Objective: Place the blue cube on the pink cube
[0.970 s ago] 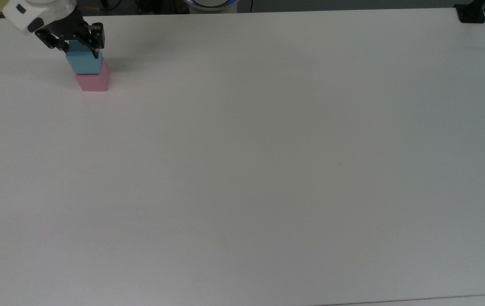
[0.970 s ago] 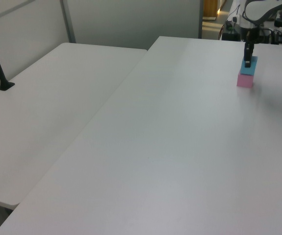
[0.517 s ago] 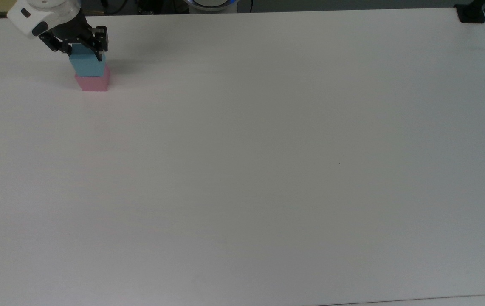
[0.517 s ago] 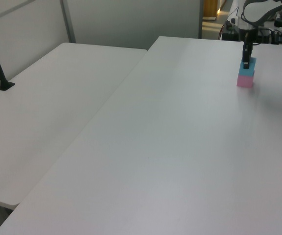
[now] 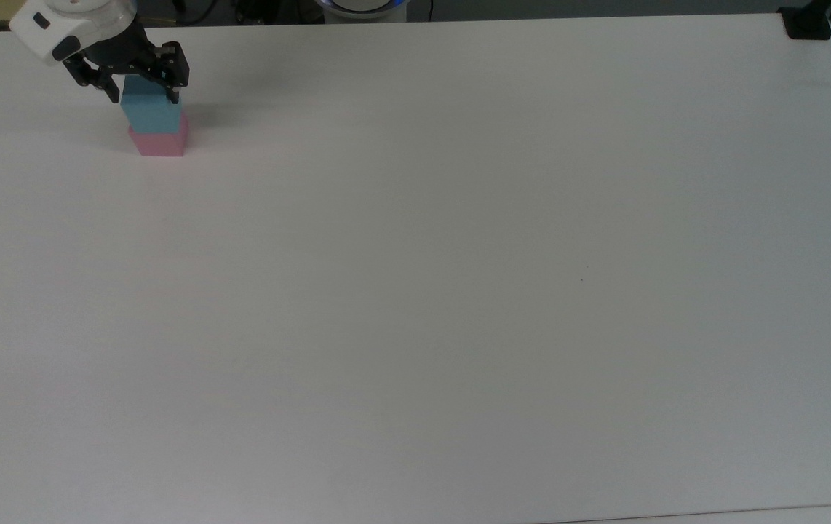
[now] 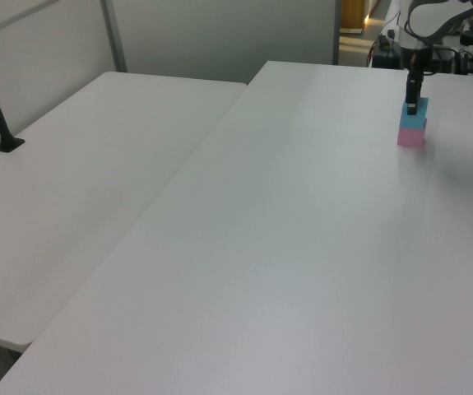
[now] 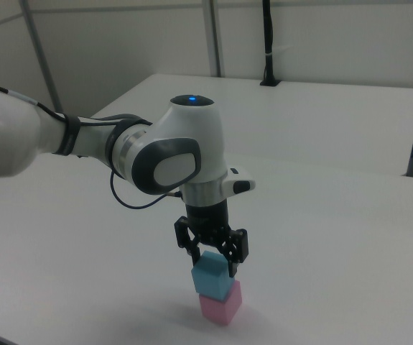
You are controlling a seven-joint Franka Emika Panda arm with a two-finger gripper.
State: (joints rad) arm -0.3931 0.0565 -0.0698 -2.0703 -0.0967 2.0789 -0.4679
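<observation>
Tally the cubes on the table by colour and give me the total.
Blue cube: 1
Pink cube: 1
Total: 2

A white table (image 5: 459, 291) carries the pink cube (image 5: 159, 143) near the top view's upper left.
</observation>
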